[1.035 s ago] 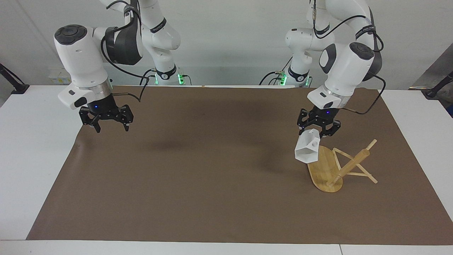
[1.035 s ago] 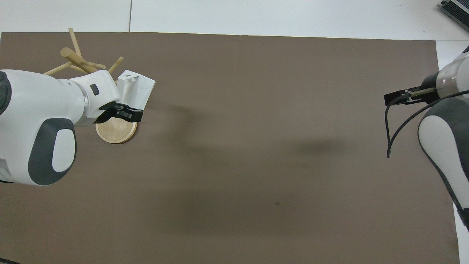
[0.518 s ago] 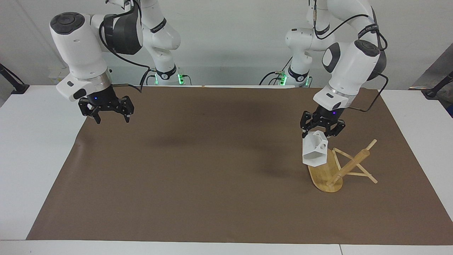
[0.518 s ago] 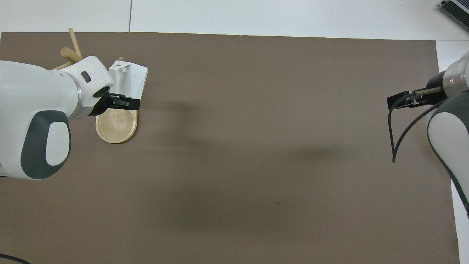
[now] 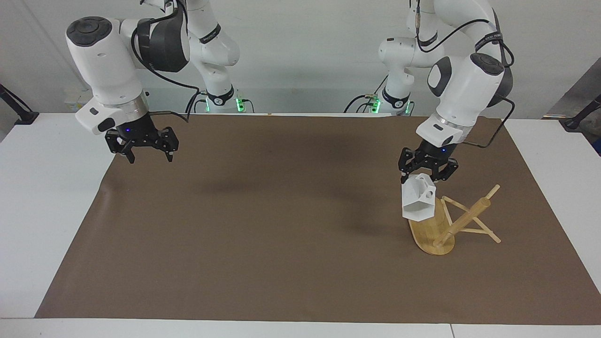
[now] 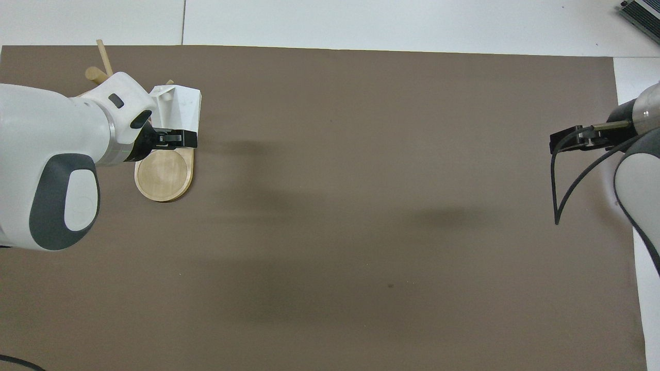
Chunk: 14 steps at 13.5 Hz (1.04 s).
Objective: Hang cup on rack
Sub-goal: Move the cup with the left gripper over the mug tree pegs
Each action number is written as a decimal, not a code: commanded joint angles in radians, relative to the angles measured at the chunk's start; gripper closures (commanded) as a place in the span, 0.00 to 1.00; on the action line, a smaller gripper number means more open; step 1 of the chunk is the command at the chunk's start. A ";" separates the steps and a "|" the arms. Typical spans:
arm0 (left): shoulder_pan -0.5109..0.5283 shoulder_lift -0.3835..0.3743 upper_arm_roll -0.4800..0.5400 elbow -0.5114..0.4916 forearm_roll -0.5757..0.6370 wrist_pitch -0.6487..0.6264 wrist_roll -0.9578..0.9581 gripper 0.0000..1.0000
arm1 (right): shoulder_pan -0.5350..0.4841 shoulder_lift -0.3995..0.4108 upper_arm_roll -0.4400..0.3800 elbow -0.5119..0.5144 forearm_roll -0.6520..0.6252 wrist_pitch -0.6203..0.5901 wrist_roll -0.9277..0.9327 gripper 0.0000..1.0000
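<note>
Covering the white table (image 5: 42, 197), a brown mat (image 5: 263, 225); left fingers (image 5: 425, 174) pinching cup (image 5: 417, 201); right fingers (image 5: 130, 159) spread.

White table (image 5: 28, 197); brown mat (image 5: 263, 225); rack (image 5: 434, 230)

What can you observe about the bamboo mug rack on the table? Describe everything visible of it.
The bamboo mug rack looks like pale wood: an oval flat base, a round central post and thin pegs. It stands upright, base lying flat on the brown mat, post and pegs rising above it. The white faceted cup, held by the left gripper, hangs just over its base; whether they touch cannot be told.
</note>
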<state>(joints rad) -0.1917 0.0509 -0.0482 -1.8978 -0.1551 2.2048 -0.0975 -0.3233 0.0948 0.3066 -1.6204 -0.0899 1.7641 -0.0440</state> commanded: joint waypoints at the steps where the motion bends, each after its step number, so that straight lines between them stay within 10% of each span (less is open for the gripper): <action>1: -0.003 0.012 0.002 0.022 -0.014 -0.004 -0.048 1.00 | -0.014 -0.007 0.000 0.001 0.019 -0.002 0.013 0.00; 14: 0.038 0.052 0.010 0.052 -0.130 0.032 -0.077 1.00 | -0.037 -0.027 -0.064 0.098 0.022 0.039 0.004 0.00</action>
<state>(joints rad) -0.1604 0.0769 -0.0362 -1.8637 -0.2687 2.2120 -0.1891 -0.3497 0.0818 0.2417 -1.5788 -0.0899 1.8741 -0.0418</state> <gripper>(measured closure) 0.308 0.000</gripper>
